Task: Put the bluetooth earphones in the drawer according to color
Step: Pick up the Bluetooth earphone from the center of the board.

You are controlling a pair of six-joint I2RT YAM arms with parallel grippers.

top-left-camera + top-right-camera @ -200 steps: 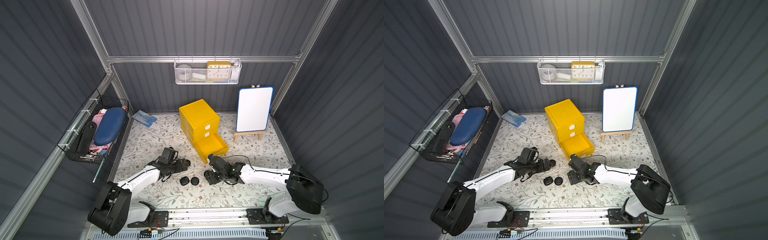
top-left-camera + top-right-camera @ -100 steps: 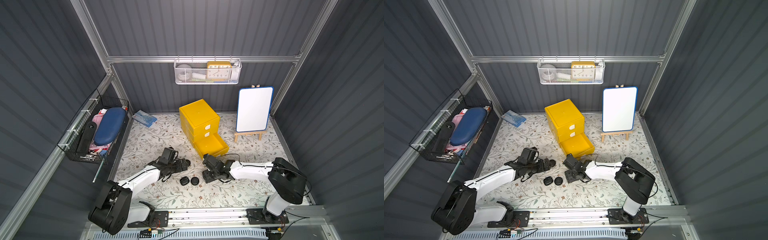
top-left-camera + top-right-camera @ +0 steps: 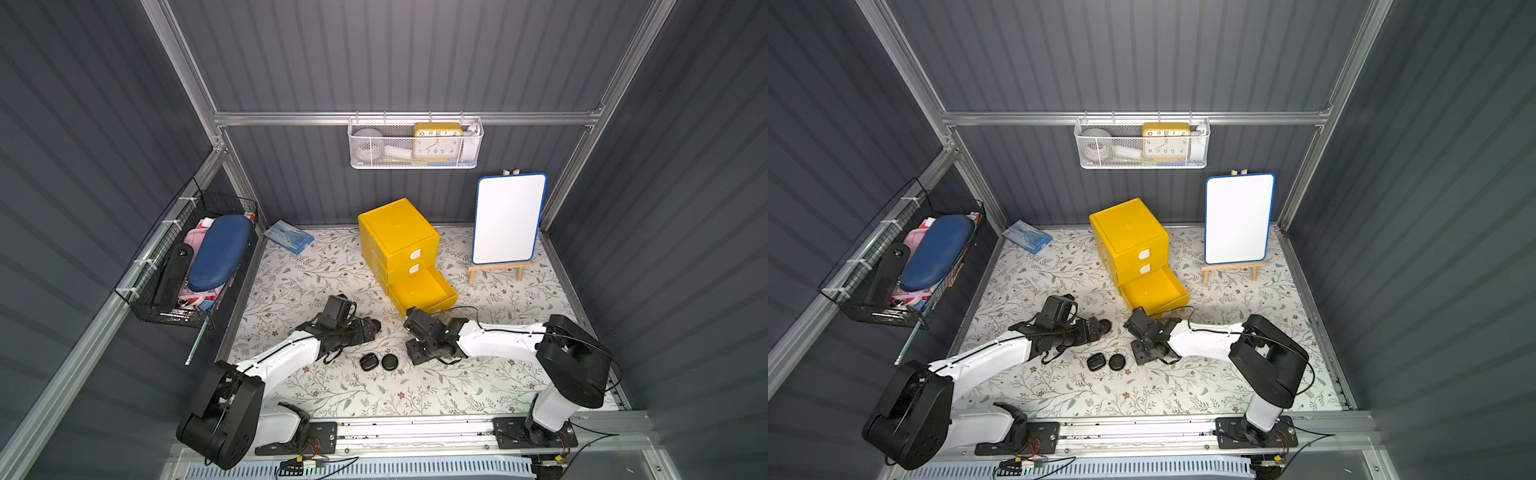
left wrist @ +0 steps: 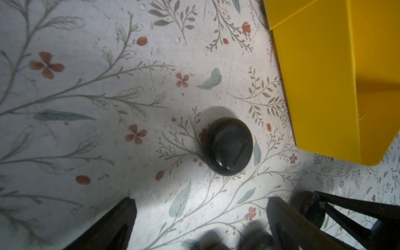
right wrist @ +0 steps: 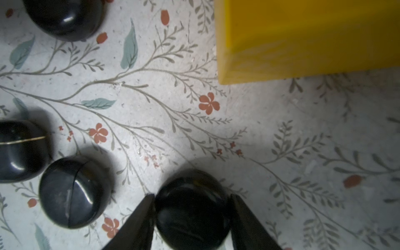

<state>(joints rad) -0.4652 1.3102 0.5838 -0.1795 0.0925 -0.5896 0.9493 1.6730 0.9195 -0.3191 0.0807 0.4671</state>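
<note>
Contact is the change: the right tool, whose jaws stood wider a second ago beside the glossy black pebble-shaped earphone case, has slid over it and narrowed until both dark fingers press its flanks. I read it as clamped on that case, though the case looks to be down on the floral-patterned counter, not yet raised. Just beside it lie a round black case with a hairline seam and a black case with a gold seam line, close against each other; in both top views they sit as a pair between the two arms. Farther off, a fourth black case rests ahead of the left tool, which has not moved and hangs with jaws spread wide, holding nothing. Beyond stands the yellow plastic three-drawer chest, its bottom drawer pulled out and, as far as the top views show, bare inside; the two upper drawers are closed. In my judgement the pick is made, and lifting and carrying to that open drawer come next. Every case in view is black, so one drawer should serve them all.
</note>
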